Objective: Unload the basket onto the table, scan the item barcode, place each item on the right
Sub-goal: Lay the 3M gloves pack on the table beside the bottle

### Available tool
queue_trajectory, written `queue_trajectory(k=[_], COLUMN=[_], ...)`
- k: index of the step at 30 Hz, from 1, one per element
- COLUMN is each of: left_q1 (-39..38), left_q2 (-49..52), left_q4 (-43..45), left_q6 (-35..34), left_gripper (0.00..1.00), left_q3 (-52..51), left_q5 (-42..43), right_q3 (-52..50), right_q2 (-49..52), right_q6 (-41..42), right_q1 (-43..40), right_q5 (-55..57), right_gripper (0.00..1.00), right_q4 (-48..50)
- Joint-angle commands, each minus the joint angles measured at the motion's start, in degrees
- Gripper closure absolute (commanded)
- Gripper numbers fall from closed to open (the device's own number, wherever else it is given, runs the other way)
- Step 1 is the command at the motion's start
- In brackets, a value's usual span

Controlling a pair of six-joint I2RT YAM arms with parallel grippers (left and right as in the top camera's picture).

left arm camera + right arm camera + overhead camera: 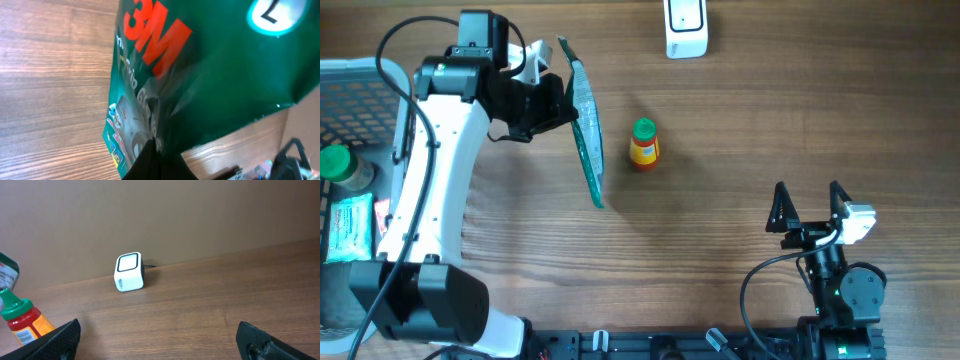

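Left of the scanner and well apart from it, we record:

1. Left claw: clamped tight on a green 3M packet. From overhead the packet shows nearly edge-on, standing on its side. We cannot tell whether its lower edge touches the worktop. At the left wrist its printed face fills most of the view, with red letters uppermost and one dark finger pressed against its lower edge.

2. Small bottle: green cap, orange label, upright on the worktop. It stands nearer the robot than the scanner and slightly left of it, just beside the packet but apart from it.

3. Right claw: jaws spread wide and holding nothing, nearer the robot than the scanner and to its right, well apart. Its wrist view faces the scanner, a white box against the back wall.

4. Basket: far left of the scanner, holding a green-capped bottle and a flat pack.
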Motion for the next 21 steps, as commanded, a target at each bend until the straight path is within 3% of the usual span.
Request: queue_trajectory(k=[1, 3, 5, 7, 15, 17, 19, 20, 21], left_q1=[-0.2, -0.2, -0.7, -2.0, -13.1, -14.2, -14.4, -14.4, -14.4], left_q2=[0.5, 0.5, 0.5, 0.5, 0.6, 0.6, 0.6, 0.6, 0.6], left_q4=[4.7, 6.5, 6.2, 6.4, 13.0, 14.5, 15.6, 16.0, 16.2], left_q6=[-8.2, -11.3, -13.0, -13.0, -13.1, -15.5, -15.6, -15.6, -15.7], left_gripper=[0.96, 0.96, 0.96, 0.96, 0.95, 0.8, 0.74, 0.59, 0.58], left_q3=[-5.4, -10.0, -13.8, -15.4, -15.4, -15.4, -15.4, -15.4, -15.4], left_q5=[-1.9, -4.8, -15.8, -20.2, -21.3, -21.5, -21.5, -21.5, -21.7], right_q3=[-0.1, -0.1, -0.1, -0.1, -0.1, -0.1, -0.1, -0.1, -0.1], right_q2=[-0.3, -0.3, -0.3, -0.3, -0.3, -0.3, -0.3, -0.3, -0.3], right_q6=[-1.0, -1.0, -1.0, -1.0, -1.0, -1.0, -1.0, -1.0, -1.0], right_q1=[0.2, 0.2, 0.2, 0.2, 0.2, 0.2, 0.2, 0.2, 0.2], right_q5=[-0.4, -0.4, -0.4, -0.4, -0.4, -0.4, -0.4, -0.4, -0.4], right_gripper=[0.0, 0.0, 0.0, 0.0, 0.0, 0.0, 0.0, 0.0, 0.0], right_q4=[0.1, 0.1, 0.1, 0.1, 0.1, 0.1, 0.1, 0.1, 0.1])
